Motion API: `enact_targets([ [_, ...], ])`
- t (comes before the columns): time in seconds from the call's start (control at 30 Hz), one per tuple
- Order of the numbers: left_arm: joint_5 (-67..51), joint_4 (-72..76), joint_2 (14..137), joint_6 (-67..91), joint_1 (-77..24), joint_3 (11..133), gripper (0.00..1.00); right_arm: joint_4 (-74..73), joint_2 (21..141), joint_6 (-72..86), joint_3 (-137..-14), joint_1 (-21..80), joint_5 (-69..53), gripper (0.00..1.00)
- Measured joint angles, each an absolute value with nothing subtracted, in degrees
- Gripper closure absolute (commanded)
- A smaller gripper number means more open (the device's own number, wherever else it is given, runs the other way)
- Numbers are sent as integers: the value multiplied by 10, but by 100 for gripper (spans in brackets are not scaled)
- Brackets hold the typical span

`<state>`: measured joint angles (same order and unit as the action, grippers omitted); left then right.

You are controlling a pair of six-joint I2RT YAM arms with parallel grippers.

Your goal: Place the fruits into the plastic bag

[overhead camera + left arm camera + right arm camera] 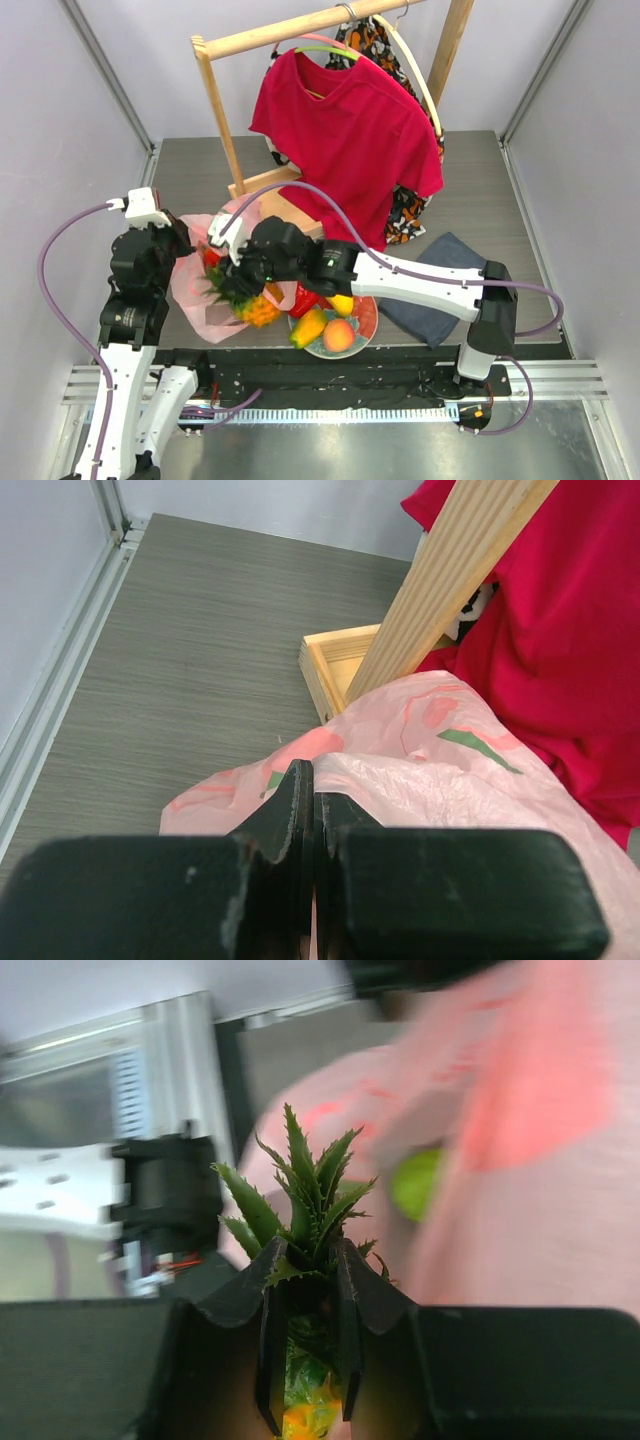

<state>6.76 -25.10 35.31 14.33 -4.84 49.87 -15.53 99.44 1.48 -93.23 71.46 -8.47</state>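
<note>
While the right claw (310, 1255) is clamped on the leafy green crown of the pineapple (300, 1185), the toy's orange-yellow body shows below the fingers at the bottom edge of the right wrist view. In the top view the pineapple is left of centre, at the right edge of the pink plastic bag (195, 290); whether it is already inside the bag's mouth cannot be told. The bag is held up crumpled above the counter (190, 170) by the left claw in the lower left of the frame. The left claw (308, 780) has its fingers pressed together on a fold of the bag's film at the bag's upper left side. A green fruit (415, 1182) shows blurred through the pink film. Just right of the pineapple, a red plate (368, 318) holds a yellow mango (308, 326), a peach (340, 335) and a red pepper (308, 298). A red T-shirt (345, 130) hangs from a wooden rack (222, 110) at upper centre, and a folded grey-blue cloth (445, 280) lies right of the plate.
</note>
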Motion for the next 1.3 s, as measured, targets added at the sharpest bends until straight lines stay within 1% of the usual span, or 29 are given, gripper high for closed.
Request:
enact_targets([
  [0.2,63,-251,353,143,-48,499,100,-145,993,-27,-932,700,39,99],
  [0.43,48,-251,355,143,-48,499,100,-75,994,-67,-922,703,128,99],
  [0.6,32,-251,355,143,-48,499,100,-46,1025,-73,-931,704,144,99],
  [0.87,18,-250,355,144,-48,498,100,-56,1126,-68,-969,704,154,99],
  [1.0,16,-250,355,144,-48,497,100,-56,1142,-54,-975,700,150,99],
  [1.2,14,-246,355,145,-48,497,100,-46,1164,-10,-1022,683,127,99],
  [1.23,14,-245,355,145,-48,497,100,-43,1167,-1,-1027,679,123,98],
  [1.27,14,-243,355,145,-48,497,100,-41,1171,6,-1031,675,120,92],
  [1.3,14,-242,355,145,-48,497,100,-40,1174,11,-1033,672,118,88],
])
